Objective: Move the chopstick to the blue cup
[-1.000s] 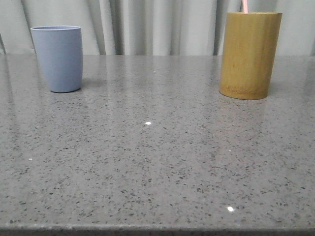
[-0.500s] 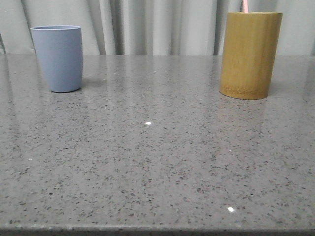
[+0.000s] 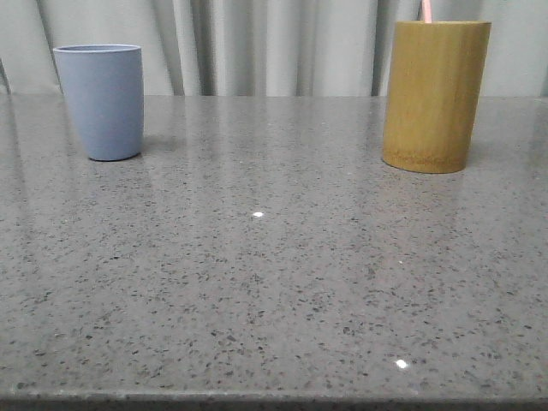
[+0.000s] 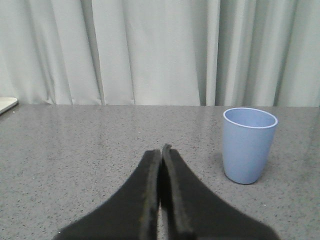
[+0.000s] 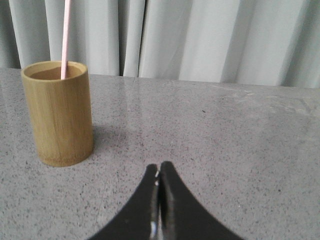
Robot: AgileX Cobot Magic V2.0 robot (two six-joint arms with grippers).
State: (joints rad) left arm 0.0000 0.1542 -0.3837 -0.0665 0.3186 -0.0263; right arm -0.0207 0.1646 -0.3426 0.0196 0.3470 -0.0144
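Nothing had moved since the earlier frame. The pink chopstick (image 5: 65, 37) stood in the bamboo holder (image 3: 435, 94), well apart from the matte blue cup (image 3: 101, 101) across speckled stone table (image 3: 274, 282). Left gripper (image 4: 161, 151) and right gripper (image 5: 159, 170) were both pressed together, empty.

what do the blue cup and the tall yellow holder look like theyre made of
Blue cup: likely matte plastic or a fibre composite; even colour, no gloss. Yellow holder: looks like bamboo, with fine vertical grain and a satin finish.
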